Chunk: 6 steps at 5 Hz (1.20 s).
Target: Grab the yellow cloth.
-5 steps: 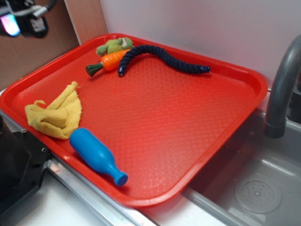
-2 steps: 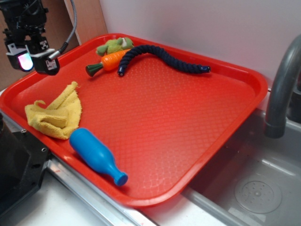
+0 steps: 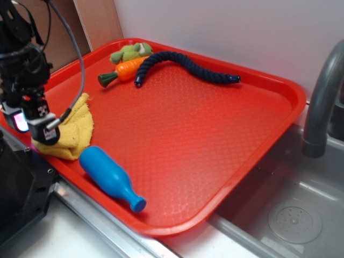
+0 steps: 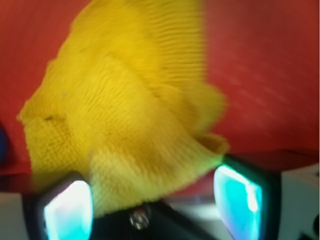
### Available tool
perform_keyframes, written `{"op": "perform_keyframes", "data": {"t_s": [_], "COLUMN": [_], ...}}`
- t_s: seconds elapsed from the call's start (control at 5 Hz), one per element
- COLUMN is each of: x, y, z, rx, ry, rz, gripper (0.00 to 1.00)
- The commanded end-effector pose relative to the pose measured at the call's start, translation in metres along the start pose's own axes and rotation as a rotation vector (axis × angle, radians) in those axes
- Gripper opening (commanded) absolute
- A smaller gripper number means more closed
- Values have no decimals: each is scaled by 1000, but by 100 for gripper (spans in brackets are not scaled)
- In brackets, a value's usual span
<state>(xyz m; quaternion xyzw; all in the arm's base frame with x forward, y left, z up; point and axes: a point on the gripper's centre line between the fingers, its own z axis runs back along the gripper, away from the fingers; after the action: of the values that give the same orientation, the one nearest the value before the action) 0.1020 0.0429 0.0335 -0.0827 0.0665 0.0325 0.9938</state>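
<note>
A: At the tray's near-left corner lies the yellow cloth, soft, light, bunched.

B: End effector spread wide, empty, straddling it; pinch a raised fold.

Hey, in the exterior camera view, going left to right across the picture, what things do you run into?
gripper → yellow cloth → blue bottle → navy rope → grey faucet. All but the faucet are over or on the red tray. The carrot and green plush overlap the bottle's span, so I left them out.
</note>
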Motion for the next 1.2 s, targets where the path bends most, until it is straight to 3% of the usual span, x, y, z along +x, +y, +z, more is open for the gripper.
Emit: {"op": "perform_keyframes", "data": {"t_s": [0.0,0.2,0.4,0.6,0.8,1.0], "x": [13,23,18,36,38,48], "y": [-10,-1,1,3,-5,-14], "z": [-14,-12,-18,-16,36,89], "rx": [67,110,118,111,152,238], "ry": [-6,-6,21,42,-61,-212], "rz": [-186,-194,-179,-183,-159,-128], "gripper": [100,0,0,0,0,0]}}
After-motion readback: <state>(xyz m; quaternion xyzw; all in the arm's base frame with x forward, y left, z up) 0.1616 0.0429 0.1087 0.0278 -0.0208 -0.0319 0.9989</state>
